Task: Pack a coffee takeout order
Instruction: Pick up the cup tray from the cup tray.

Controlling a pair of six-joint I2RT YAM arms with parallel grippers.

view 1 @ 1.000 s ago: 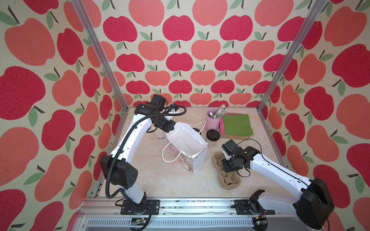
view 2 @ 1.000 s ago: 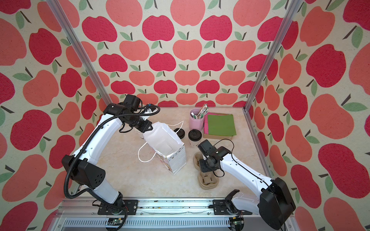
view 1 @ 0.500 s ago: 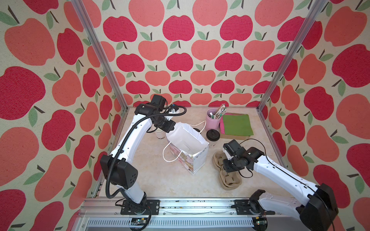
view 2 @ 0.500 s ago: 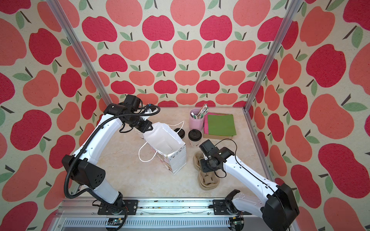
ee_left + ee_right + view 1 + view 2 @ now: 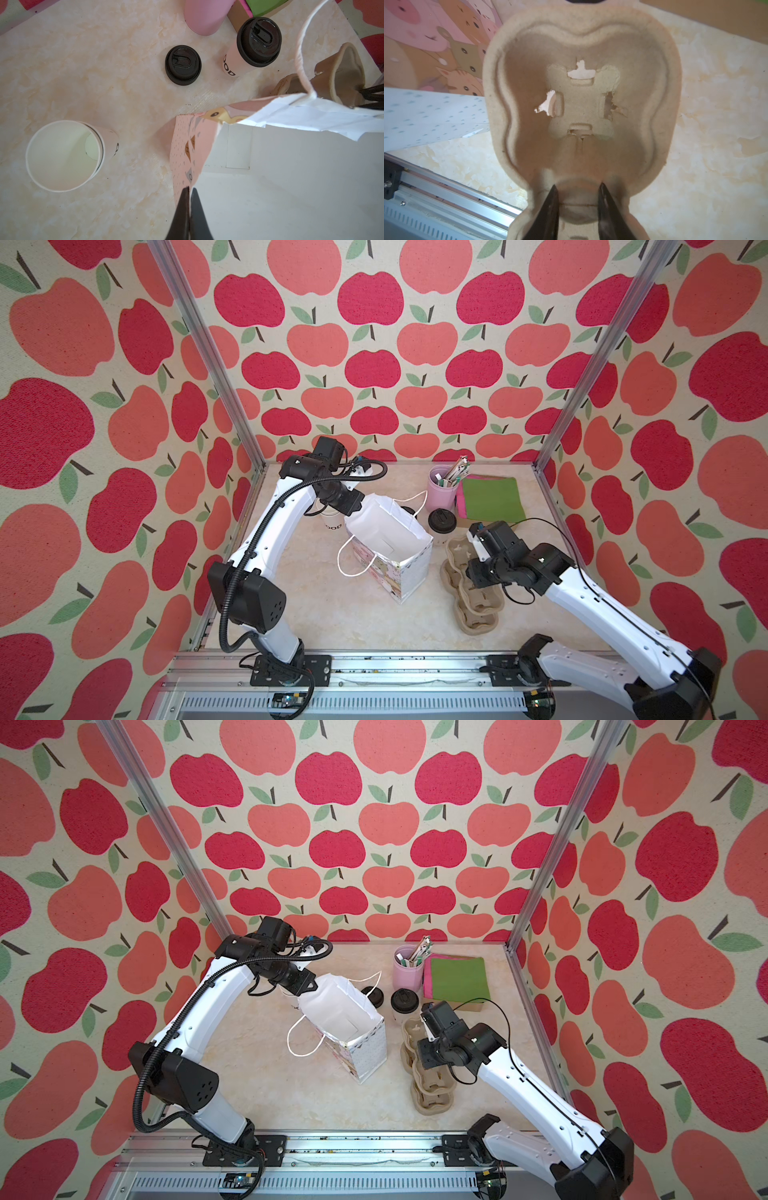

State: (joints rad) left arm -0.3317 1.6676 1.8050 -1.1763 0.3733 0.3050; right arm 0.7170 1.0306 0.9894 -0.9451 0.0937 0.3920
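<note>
In both top views the right pincer's tips are hidden under its own wrist, and the left arm covers much of the open white cup (image 5: 332, 523). A loose black lid (image 5: 182, 65), plain in the left wrist view, is nearly all hidden behind the gift bag (image 5: 388, 541) in a top view. The wrapped straws (image 5: 455, 467) in the pink holder (image 5: 441, 491) are too small to tell apart. The left wrist view cuts off the bag's far side.

The left pincer (image 5: 189, 190) is fully closed, pinching the bag's rim, one finger inside and one outside. The right pincer (image 5: 578, 187) stands narrow, its two fingers pressed against either side of the middle ridge of the tan pulp carrier (image 5: 529, 104), gripping it. More carriers (image 5: 478, 610) lie beneath it, their count unclear. The lidded white cup (image 5: 441, 521) stands on the tabletop (image 5: 332, 626) among bag, holder and carrier, outside the bag. The green napkin (image 5: 492, 497) lies on pink napkins (image 5: 460, 501) at the far right corner.
</note>
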